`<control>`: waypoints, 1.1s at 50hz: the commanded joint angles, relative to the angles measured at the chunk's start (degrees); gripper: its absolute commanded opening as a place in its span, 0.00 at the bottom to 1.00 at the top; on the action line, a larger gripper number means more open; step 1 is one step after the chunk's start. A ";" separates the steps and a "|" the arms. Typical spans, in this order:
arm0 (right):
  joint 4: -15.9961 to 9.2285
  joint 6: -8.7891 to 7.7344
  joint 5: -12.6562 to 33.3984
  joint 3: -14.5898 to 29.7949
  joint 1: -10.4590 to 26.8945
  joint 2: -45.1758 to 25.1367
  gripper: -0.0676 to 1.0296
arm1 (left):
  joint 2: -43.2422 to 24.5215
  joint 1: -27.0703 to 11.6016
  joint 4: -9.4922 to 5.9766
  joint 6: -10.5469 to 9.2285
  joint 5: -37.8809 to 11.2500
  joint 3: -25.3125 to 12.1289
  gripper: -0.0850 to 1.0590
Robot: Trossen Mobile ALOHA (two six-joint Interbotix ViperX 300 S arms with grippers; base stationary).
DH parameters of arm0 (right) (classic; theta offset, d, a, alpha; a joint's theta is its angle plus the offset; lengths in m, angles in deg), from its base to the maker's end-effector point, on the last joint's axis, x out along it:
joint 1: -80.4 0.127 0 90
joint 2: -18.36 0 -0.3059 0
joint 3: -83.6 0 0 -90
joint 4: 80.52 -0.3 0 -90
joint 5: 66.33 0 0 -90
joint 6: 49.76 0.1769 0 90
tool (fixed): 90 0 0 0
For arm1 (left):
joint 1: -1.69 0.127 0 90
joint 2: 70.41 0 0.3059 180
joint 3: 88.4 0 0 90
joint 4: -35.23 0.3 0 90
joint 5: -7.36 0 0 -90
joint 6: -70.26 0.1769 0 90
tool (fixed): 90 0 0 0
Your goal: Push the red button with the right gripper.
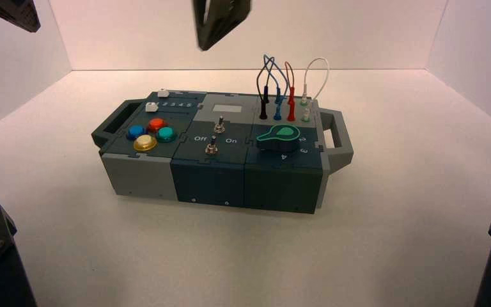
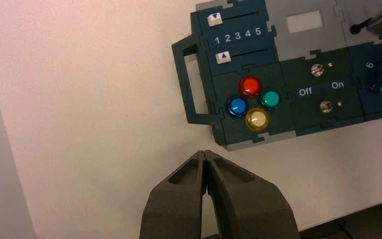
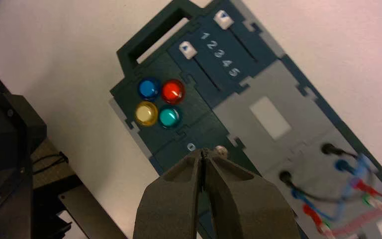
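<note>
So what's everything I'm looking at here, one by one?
Box: one, dark teal and grey plastic, handles at both ends, on the white surface.
Round domed buttons: four on the box's left part; red button, blue, yellow, green.
Sliders: two, white caps, beside numbers 1 to 5.
Toggle switches: two, metal, middle, by Off and On.
Knob: one, green, right part.
Wires: several, black, blue, red, white, far right corner.
Left gripper: shut, off the box.
Right gripper: shut, above the box.
</note>
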 commanded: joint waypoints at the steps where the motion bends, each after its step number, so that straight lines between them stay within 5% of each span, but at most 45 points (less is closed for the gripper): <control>1: -0.26 -0.18 0.18 3.87 1.41 -0.97 0.04 | -0.88 0.53 0.18 0.35 0.70 -1.05 0.05; 43: -3.69 -0.79 6.06 17.49 3.87 -17.05 0.04 | -2.64 2.37 0.26 0.79 2.46 -2.11 0.05; 55: -5.36 -0.88 6.33 18.02 4.13 -18.54 0.04 | -2.55 2.37 0.18 0.88 2.46 -2.11 0.05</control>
